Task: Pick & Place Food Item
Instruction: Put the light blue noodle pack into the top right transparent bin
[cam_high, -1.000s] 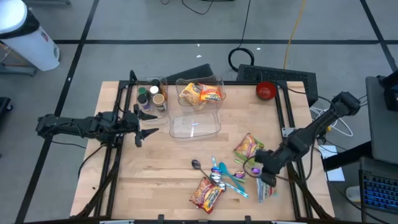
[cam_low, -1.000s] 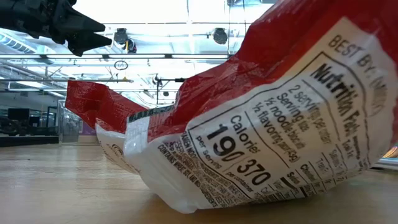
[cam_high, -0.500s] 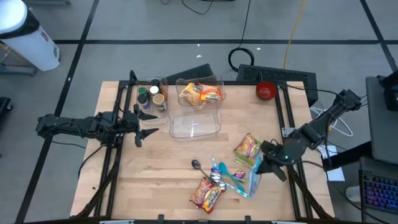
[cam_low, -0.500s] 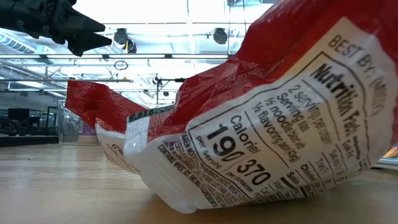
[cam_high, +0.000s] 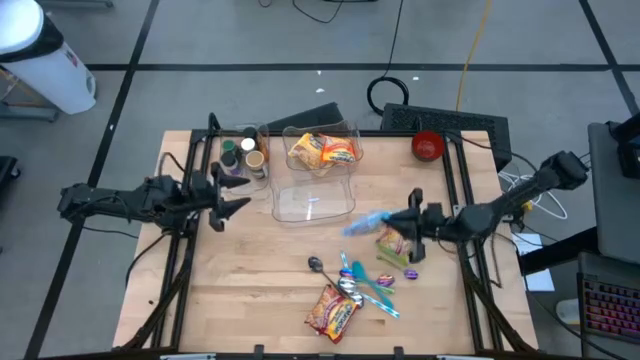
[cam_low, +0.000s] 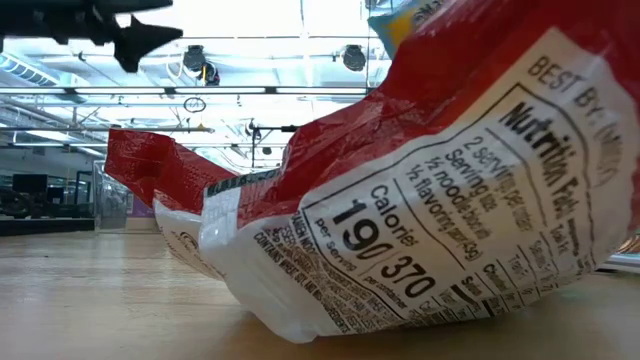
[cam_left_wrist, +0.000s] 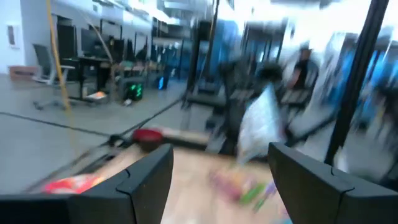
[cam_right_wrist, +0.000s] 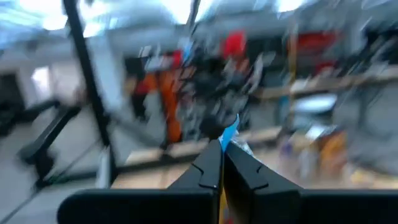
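Note:
My right gripper (cam_high: 412, 222) is shut on a blue and white food packet (cam_high: 366, 221) and holds it above the table's right middle, over a red and yellow noodle packet (cam_high: 397, 243). In the right wrist view the blue packet (cam_right_wrist: 229, 133) sticks out beyond the shut fingers. It also shows at the top of the low view (cam_low: 402, 14). A clear plastic bin (cam_high: 315, 195) at the far middle holds another noodle packet (cam_high: 322, 150). My left gripper (cam_high: 228, 205) is open and empty at the table's left, its fingers apart in the left wrist view (cam_left_wrist: 221, 180). My right gripper pinches one end of the blue packet (cam_right_wrist: 225, 144) between its two fingers. The fingers lie about level and point toward the table's left. The packet is lifted clear of the table and reaches out past the fingertips toward the bin.
A third noodle packet (cam_high: 332, 312) lies near the front edge and fills the low view (cam_low: 420, 200). Coloured spoons (cam_high: 358, 281) lie beside it. Spice bottles (cam_high: 243, 155) stand left of the bin. A red bowl (cam_high: 427, 146) sits at the far right. Dark frame rails (cam_high: 462, 180) flank the table.
My right gripper has lifted the blue packet off the near right of the table, carried it up and toward the far edge and the bin, and turned from pointing down to about level. The packet now sticks out leftward. My left gripper has risen a little.

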